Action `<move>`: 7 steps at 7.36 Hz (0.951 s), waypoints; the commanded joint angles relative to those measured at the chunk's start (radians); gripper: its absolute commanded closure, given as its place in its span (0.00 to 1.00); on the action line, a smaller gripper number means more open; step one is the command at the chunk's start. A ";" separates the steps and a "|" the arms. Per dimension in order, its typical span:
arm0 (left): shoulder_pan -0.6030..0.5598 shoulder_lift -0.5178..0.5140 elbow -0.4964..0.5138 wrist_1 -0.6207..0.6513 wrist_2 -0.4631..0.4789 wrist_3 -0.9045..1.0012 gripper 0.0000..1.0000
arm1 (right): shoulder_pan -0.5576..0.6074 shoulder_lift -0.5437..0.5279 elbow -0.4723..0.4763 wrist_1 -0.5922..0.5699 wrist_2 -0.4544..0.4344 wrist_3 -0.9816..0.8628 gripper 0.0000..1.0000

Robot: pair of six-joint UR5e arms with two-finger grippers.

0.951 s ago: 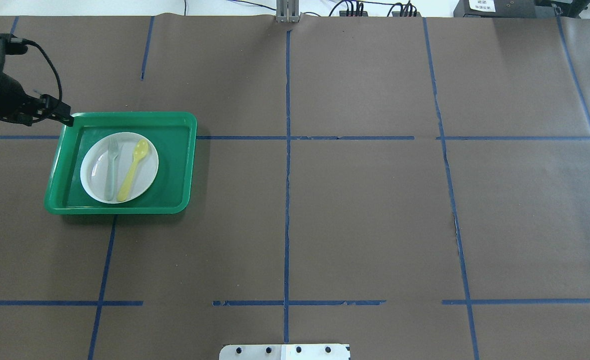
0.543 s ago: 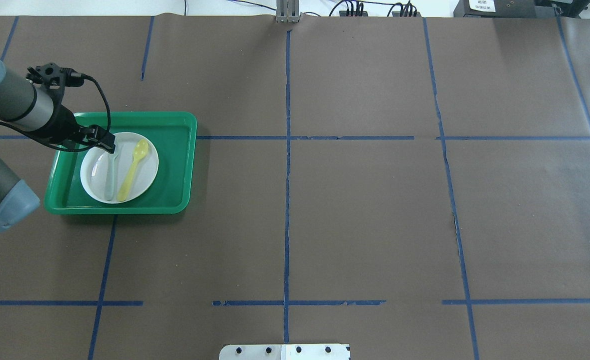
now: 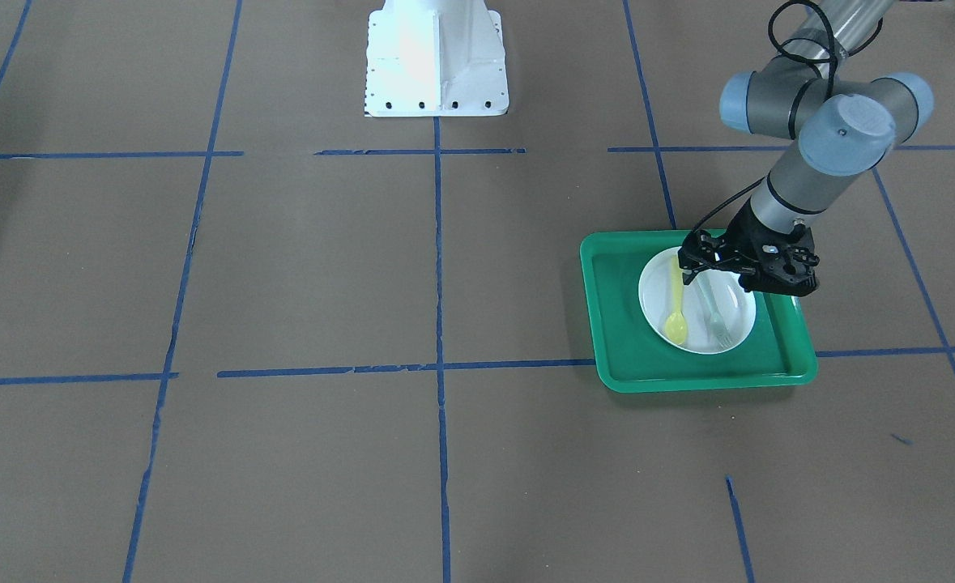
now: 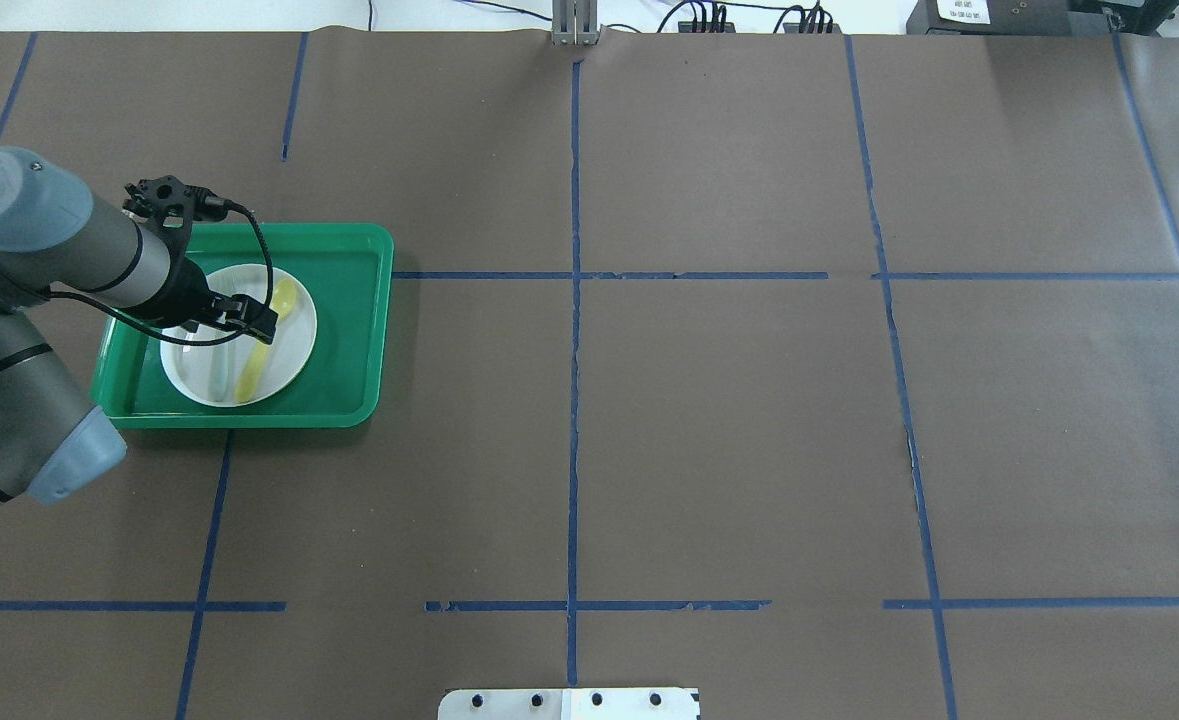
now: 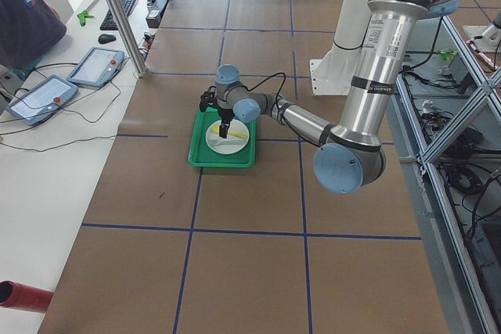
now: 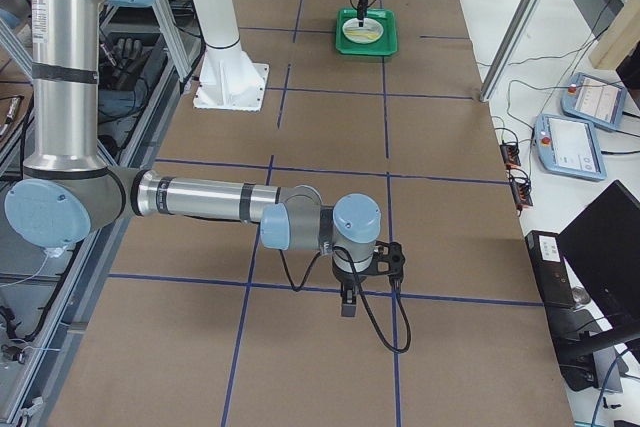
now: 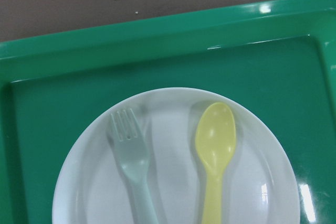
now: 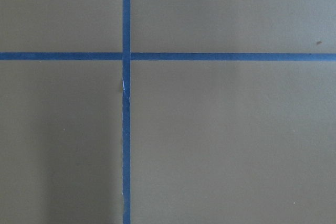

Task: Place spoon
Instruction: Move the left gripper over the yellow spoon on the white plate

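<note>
The pale yellow spoon [image 4: 285, 295] lies on a white plate [image 4: 295, 350] in a green tray [image 4: 351, 330], bowl toward the far side, parallel to a grey-green fork [image 4: 217, 376]. My left gripper [image 4: 261, 327] hangs over the plate above the spoon's handle, apart from it; I cannot tell whether it is open or shut. The left wrist view shows the spoon [image 7: 215, 145], the fork [image 7: 129, 153] and the plate [image 7: 173, 124] with no fingers in sight. The front view shows the spoon [image 3: 675, 314] beside the gripper [image 3: 688, 274]. My right gripper [image 6: 347, 305] shows only in the right side view, state unclear.
The tray [image 3: 619, 344] sits on the robot's left part of the brown table marked with blue tape lines. The robot's white base [image 3: 435, 57] stands at the table's near edge. The right wrist view shows only a tape cross [image 8: 126, 56].
My left arm has swung right, from the tray's far left corner to over the plate, and now covers the middle of the spoon. Spoon, fork and plate have not moved.
</note>
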 commanded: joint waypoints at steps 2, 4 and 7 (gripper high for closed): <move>0.029 -0.005 0.049 -0.083 0.027 -0.004 0.00 | 0.000 0.000 0.000 0.001 -0.002 0.000 0.00; 0.031 -0.016 0.051 -0.085 0.025 0.002 0.14 | 0.000 0.000 0.000 0.001 0.000 0.000 0.00; 0.034 -0.019 0.054 -0.082 0.028 0.002 0.46 | 0.000 0.001 0.000 0.000 0.000 0.000 0.00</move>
